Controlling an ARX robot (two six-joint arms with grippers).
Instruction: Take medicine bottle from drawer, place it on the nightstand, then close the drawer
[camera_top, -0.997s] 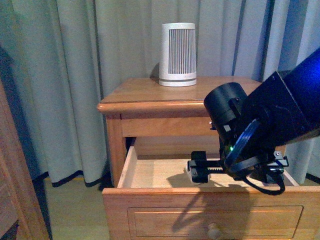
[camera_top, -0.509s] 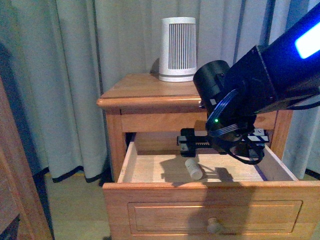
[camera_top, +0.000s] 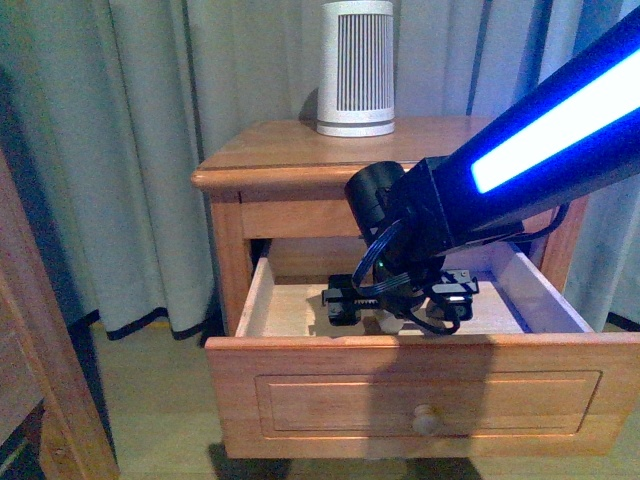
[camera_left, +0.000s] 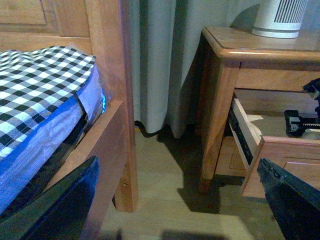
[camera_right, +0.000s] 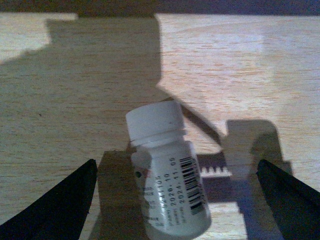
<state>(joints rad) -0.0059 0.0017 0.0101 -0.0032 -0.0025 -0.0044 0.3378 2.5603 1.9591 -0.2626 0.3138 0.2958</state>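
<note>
The right gripper (camera_top: 398, 300) is lowered into the open drawer (camera_top: 300, 360) with its jaws spread wide and gripping nothing. The right wrist view shows both fingers (camera_right: 55, 200) well apart on either side of the bottle (camera_right: 167, 172), neither touching it. The bottle lies on its side on the drawer floor between the fingers, with its white cap pointing away from the gripper and a barcode label facing up. The right arm (camera_top: 540, 130) extends down from the upper right of the front view and casts a shadow across the drawer floor. The drawer is pulled fully out of the nightstand (camera_top: 270, 160), and its front panel carries a round knob (camera_top: 428, 421). A white ribbed cylinder (camera_top: 356, 70) stands at the back of the nightstand top, in front of a grey curtain (camera_top: 130, 150). The left gripper (camera_left: 176, 167) appears only in the left wrist view; its jaws are wide apart and hold nothing, and it hangs above the floor (camera_left: 165, 200) between the nightstand and a wooden bed frame (camera_left: 110, 125). Checked bedding (camera_left: 40, 85) lies on the bed.
</note>
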